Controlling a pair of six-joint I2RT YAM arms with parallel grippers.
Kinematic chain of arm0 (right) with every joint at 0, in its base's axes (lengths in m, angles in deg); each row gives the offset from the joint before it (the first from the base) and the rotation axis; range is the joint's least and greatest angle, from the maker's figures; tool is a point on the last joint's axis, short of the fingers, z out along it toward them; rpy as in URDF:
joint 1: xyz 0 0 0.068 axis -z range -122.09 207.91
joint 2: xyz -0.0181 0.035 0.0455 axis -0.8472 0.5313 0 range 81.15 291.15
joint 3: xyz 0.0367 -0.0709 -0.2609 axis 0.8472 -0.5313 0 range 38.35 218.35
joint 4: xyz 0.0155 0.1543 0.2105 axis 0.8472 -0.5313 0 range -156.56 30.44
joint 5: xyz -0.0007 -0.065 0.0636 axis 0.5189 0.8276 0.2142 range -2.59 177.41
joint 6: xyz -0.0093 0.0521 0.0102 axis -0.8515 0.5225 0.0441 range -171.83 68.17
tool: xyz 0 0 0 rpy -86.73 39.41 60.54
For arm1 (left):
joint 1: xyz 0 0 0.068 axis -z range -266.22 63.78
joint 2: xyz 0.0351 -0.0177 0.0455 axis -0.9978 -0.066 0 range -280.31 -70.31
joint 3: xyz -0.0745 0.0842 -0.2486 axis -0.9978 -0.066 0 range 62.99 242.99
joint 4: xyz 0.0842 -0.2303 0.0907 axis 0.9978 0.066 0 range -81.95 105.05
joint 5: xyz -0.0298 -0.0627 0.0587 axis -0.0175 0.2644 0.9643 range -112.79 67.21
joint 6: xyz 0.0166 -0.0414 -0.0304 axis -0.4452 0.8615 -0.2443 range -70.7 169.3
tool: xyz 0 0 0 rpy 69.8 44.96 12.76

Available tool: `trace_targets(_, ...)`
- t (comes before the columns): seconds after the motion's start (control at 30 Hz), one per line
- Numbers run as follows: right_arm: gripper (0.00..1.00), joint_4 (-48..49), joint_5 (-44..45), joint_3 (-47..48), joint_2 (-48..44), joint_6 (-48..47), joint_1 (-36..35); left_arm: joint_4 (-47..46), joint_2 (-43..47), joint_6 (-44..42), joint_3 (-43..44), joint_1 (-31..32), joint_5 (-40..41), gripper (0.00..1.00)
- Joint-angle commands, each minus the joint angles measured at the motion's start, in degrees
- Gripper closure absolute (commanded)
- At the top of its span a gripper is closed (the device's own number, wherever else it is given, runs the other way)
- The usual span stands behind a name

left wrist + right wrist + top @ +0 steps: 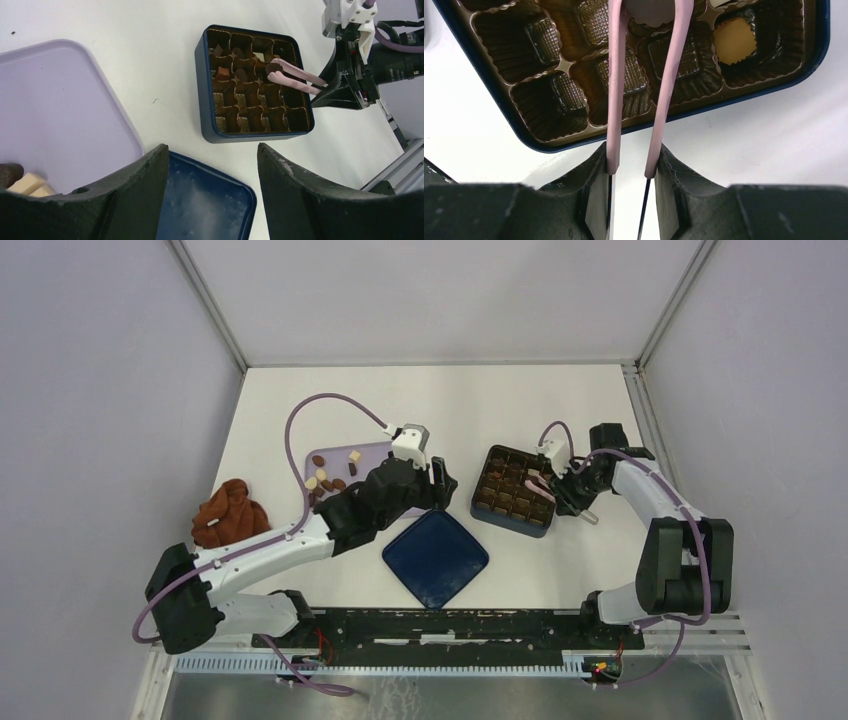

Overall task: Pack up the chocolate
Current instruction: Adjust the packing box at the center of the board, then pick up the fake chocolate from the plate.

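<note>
Over the box [205, 100] at upper right, the right pincer [631, 169] clamps pink tongs [614, 100], their chocolate [273, 66] partly hidden. The left pincer [210, 160] stands apart.

Soft, even white light falls from above. The desk [430, 410] around the box [513, 491] is bright, with only faint shadows hugging the box's walls. The lid [436, 557] beside the box carries a dull sheen. Up close the dark jaws look blurred, and the tongs [616, 100] go soft at their tips over the box.
</note>
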State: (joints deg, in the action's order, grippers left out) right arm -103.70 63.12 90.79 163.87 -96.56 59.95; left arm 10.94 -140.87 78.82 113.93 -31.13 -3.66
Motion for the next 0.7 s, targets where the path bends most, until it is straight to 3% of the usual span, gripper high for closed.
trace_targets(0.0,0.66,1.67,1.22,1.94,0.03,1.53,-0.58,0.35,4.26,1.73,-1.63,0.08,0.81,0.29)
trace_targets(0.33,0.57,1.31,1.12,3.26,0.46,1.93,-0.90,1.49,7.36,2.39,-2.94,0.09,0.57,0.29)
trace_targets(0.67,0.56,0.77,0.75,4.40,0.17,2.10,-0.90,2.70,8.94,2.30,-3.63,0.07,0.70,0.29)
